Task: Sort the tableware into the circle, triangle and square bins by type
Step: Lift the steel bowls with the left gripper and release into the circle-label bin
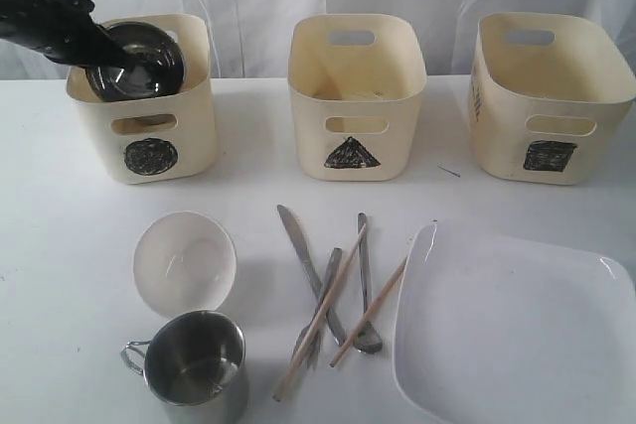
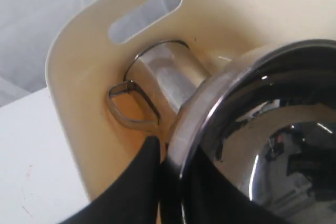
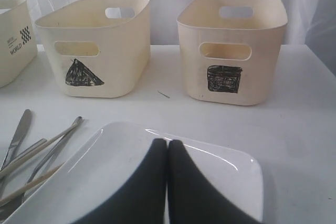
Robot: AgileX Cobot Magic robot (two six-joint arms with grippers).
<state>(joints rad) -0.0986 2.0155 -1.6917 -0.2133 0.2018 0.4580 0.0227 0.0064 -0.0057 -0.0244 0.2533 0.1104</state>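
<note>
Over the circle bin point(image 1: 149, 141): steel bowl point(image 2: 262, 145), tilted, partly inside the rim.
Left gripper point(image 2: 170, 182): clamped on the steel bowl's rim, one finger outside, one inside.
Inside that bin: one steel mug point(image 2: 168, 72) on its side, just beside the held rim; release downward judged the likely next move.
Right gripper point(image 3: 168, 182): jaws pressed together, empty, hovering above the square plate point(image 3: 220, 156).
Nearer the left arm: small white bowl point(image 1: 186, 263) and second mug point(image 1: 196, 364), in front of the circle bin.
Steel cutlery point(image 1: 298, 245): between white bowl and plate, long axes running roughly from bins to near table edge.
Count: three bins, with triangle bin point(image 1: 356, 96) and square bin point(image 1: 552, 96); two mugs; two bowls; one plate; two chopsticks point(image 1: 317, 323); seemingly three steel pieces.
</note>
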